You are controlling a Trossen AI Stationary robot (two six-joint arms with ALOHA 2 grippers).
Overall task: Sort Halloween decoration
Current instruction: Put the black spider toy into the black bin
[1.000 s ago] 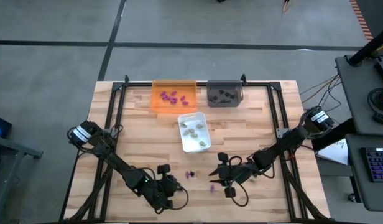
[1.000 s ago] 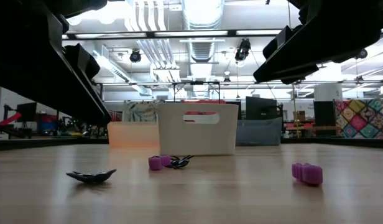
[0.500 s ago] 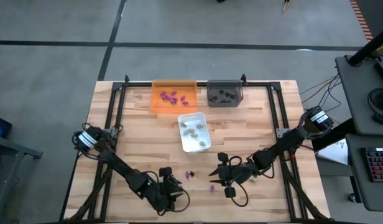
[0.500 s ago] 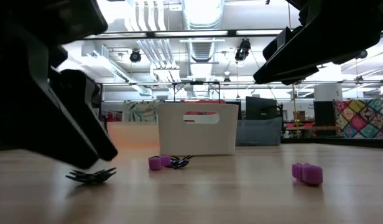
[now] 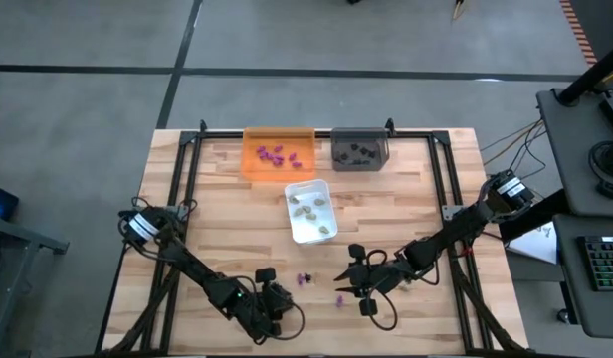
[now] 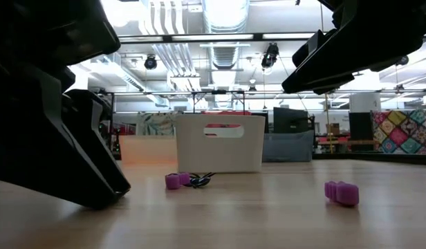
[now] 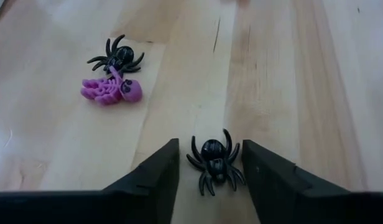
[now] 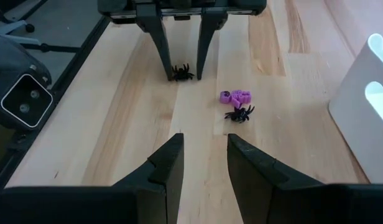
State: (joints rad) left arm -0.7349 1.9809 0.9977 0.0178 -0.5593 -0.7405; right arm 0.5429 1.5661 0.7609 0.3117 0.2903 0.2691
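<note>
Left gripper [image 7: 210,163] down at the counter [image 7: 316,74], jaws parted, nothing held; small black plastic spider [image 7: 214,160] sits between them. Jaws should be closed squarely on its body. Right gripper [image 8: 203,155] hovers open, empty.

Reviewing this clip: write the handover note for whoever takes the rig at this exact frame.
Left claw: open, down at the table, straddling a black spider, not closed on it.
Right claw: open, empty, near the front right, facing the left one.
Done: purple pieces in the orange tray, black ones in the grey tray, beige ones in the white tray.
Left: that spider, a second spider touching a purple piece, and another purple piece.
</note>
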